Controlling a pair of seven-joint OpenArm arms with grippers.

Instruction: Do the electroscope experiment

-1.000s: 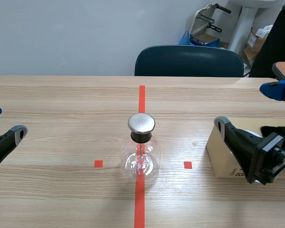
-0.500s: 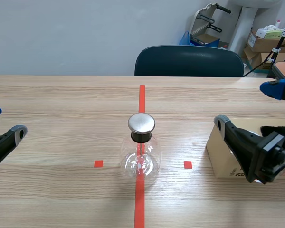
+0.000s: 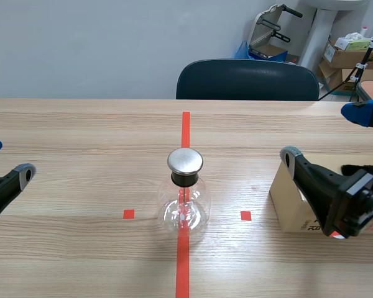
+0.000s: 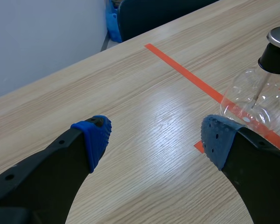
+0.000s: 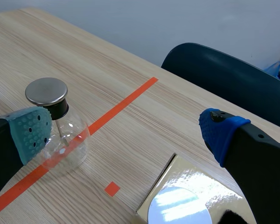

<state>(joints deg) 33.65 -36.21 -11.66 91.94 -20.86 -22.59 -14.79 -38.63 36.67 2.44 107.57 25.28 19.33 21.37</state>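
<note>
Scene view: left gripper (image 3: 7, 158) sits low at 9 o'clock, fingers spread, holding nothing. Right gripper (image 3: 326, 136) is at 3 o'clock, also spread wide and empty, over a box (image 3: 287, 202). Flask (image 3: 185, 202) stands upright at the centre on the tape line (image 3: 185, 127), well apart from both grippers, with bare wood all round it. Table (image 3: 81, 130) is pale wood. Chair (image 3: 247, 79) stands at 12 o'clock before a grey wall (image 3: 81, 43).
</note>
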